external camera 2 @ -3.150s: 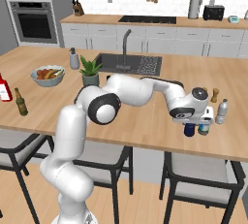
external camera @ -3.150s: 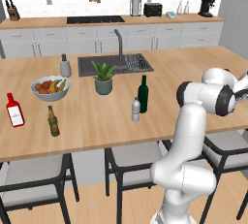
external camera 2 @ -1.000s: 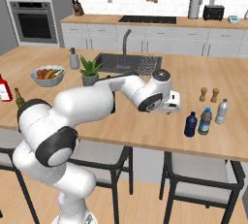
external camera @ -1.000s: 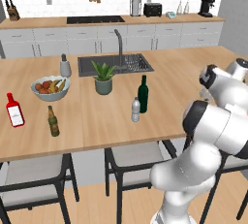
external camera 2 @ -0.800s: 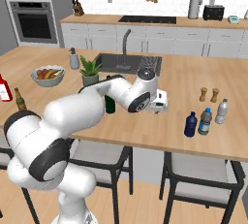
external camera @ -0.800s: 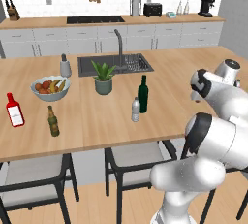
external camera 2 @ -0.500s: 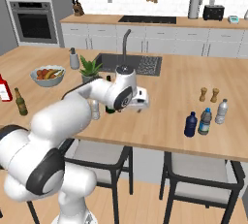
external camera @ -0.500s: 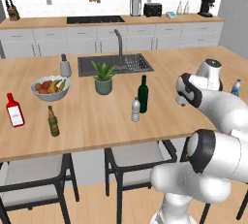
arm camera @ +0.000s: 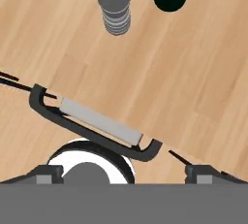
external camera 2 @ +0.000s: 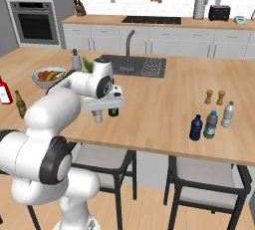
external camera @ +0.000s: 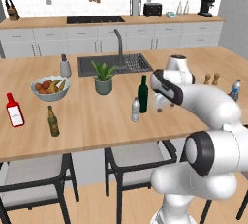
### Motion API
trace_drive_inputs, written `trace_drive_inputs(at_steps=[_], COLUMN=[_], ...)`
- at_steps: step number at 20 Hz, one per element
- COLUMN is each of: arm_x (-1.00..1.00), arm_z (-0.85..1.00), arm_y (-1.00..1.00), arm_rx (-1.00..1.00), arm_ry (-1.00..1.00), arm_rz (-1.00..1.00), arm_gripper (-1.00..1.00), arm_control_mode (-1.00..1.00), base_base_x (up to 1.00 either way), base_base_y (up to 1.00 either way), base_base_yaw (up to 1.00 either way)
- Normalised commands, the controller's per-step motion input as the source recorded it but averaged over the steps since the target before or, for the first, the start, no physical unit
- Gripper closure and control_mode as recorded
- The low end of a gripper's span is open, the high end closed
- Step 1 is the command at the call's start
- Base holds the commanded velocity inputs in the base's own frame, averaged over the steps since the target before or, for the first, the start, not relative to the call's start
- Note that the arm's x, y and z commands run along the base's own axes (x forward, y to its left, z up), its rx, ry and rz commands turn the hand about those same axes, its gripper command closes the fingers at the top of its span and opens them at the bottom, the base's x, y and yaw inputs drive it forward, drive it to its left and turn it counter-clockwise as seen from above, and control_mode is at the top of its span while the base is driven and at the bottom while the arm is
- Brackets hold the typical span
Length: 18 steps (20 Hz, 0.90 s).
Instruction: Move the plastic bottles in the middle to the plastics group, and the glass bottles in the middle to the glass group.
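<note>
I have the gripper [external camera: 160,103] near the desk's [external camera: 97,121] front edge, jaws spread wide, holding nothing. Just beyond stand the clear white-capped plastic bottle [external camera: 136,110] and dark green glass bottle [external camera: 143,94], mid-desk.

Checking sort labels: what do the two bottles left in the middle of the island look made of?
Tall bottle: probably glass, very dark green, wine-style with a long narrow neck. Short bottle: probably plastic, greyish and translucent, with a white cap and a ribbed body in the hand view. The render leaves both uncertain.
</note>
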Motion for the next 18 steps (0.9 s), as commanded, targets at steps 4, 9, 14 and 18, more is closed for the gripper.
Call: trace_drive_inputs(at_steps=[4,9,14,18], arm_x=[0.00,0.00,0.00,0.03], arm_z=[0.00,0.00,-0.08,-0.15], arm_y=[0.67,0.60,0.27,0.09], arm_rx=[0.00,0.00,0.12,0.19], arm_ry=[0.04,-0.01,-0.16,-0.23], arm_rz=[0.21,0.04,-0.01,-0.06], arm_gripper=[-1.00,-1.00,-1.00,-1.00], arm_control_mode=[-1.00,-1.00,-1.00,-1.00], base_base_x=[0.00,0.00,0.00,0.00], base_base_y=[0.00,0.00,0.00,0.00], base_base_yaw=[0.00,0.00,0.00,0.00])
